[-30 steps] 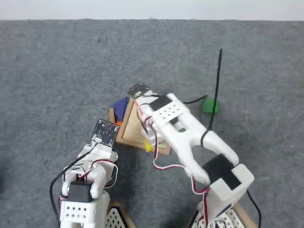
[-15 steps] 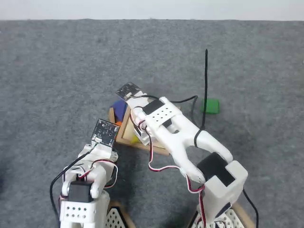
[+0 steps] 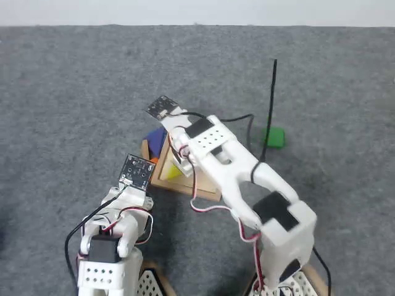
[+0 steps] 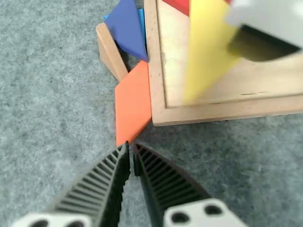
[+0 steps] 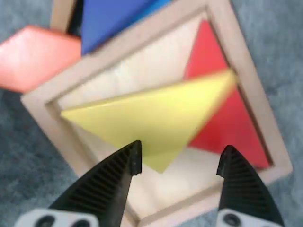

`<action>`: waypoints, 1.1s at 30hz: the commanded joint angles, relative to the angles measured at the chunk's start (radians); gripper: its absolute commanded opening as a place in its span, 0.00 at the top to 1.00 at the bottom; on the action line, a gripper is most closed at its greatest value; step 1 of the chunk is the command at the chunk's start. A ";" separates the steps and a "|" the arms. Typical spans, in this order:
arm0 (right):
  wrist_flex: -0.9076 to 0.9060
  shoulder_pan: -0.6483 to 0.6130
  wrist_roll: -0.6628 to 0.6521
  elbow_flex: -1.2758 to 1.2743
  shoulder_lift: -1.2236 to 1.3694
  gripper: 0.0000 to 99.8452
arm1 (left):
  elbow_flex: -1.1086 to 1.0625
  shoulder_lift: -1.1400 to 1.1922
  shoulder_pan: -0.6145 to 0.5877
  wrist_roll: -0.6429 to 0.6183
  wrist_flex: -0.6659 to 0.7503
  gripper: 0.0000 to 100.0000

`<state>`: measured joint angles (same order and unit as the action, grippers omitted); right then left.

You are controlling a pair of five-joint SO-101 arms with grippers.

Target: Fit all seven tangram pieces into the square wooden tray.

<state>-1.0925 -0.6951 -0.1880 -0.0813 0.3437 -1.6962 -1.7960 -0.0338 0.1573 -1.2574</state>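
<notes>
The square wooden tray (image 5: 42, 113) holds a red triangle (image 5: 227, 109) with a yellow triangle (image 5: 151, 118) lying partly across it. My right gripper (image 5: 182, 158) hangs open above the tray, the yellow triangle's near corner between its fingers, the left one pushing it. Outside the tray's left rim (image 4: 213, 111) lie an orange parallelogram (image 4: 134, 101), a blue triangle (image 4: 127, 30) and a plain wooden piece (image 4: 110, 52). My left gripper (image 4: 130, 147) is shut and empty, its tips at the orange parallelogram's near corner. A green piece (image 3: 274, 137) sits apart to the right.
Grey carpet (image 3: 74, 86) covers the table around the tray (image 3: 203, 192). A black cable (image 3: 270, 105) rises from the right arm near the green piece. The right arm's body (image 3: 247, 179) reaches across the tray's right side.
The right arm has swung left across the tray, and the yellow triangle has gone from the tray's near edge to inside it. The left arm has stayed put.
</notes>
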 commanded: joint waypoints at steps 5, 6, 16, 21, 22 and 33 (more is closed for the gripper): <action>-0.035 -0.012 -0.012 0.236 0.173 0.73 | 0.012 -0.017 -0.003 -0.008 -0.003 0.98; -0.044 -0.015 -0.012 0.262 0.186 0.73 | 0.012 -0.017 -0.003 -0.008 -0.003 0.98; -0.094 -0.073 -0.031 0.315 0.203 0.73 | 0.012 -0.017 -0.003 -0.008 -0.003 0.98; -0.097 -0.041 -0.008 0.338 0.202 0.73 | 0.012 -0.017 -0.003 -0.008 -0.003 0.98; -0.102 -0.038 -0.011 0.341 0.202 0.73 | 0.012 -0.017 -0.003 -0.008 -0.003 0.98; -0.140 -0.019 -0.005 0.295 0.096 0.73 | 0.012 -0.017 -0.003 -0.008 -0.003 0.98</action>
<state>-1.2029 -0.7518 -0.2033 0.2056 0.5416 -1.6962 -1.7960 -0.0338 0.1573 -1.2574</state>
